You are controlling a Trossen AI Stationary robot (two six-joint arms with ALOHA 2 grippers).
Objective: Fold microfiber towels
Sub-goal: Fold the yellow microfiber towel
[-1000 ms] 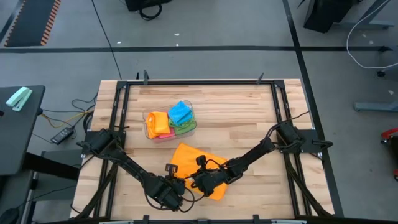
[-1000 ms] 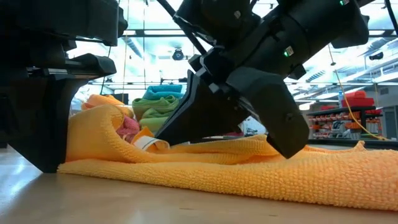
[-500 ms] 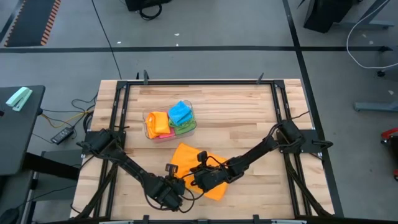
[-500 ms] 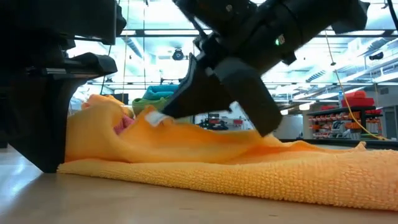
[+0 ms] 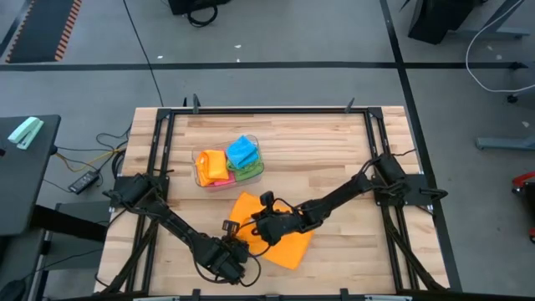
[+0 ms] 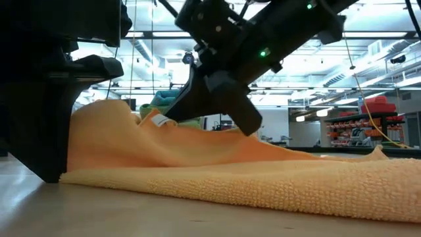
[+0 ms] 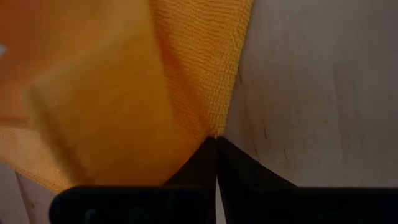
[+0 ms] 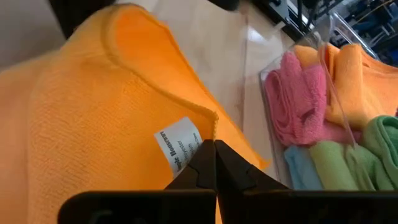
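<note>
Orange towel (image 5: pixel 280 238) spread on counter (image 5: pixel 318 159), one corner pinched by closed left pincer (image 7: pixel 216 138), labelled corner lifted by closed right pincer (image 8: pixel 215 144).

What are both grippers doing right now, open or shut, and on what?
Left gripper: shut on the edge of the orange towel.
Right gripper: shut on the same towel's corner by its white label, lifted off the table.

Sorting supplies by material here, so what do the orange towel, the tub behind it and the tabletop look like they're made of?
Orange towel: soft napped cloth, likely microfiber; a looped pile shows, plus a sewn white label.
Tub: clear, glossy, probably plastic; the folded cloths show through its wall.
Tabletop: pale wood in joined strips, smooth, looks like butcher block.
</note>
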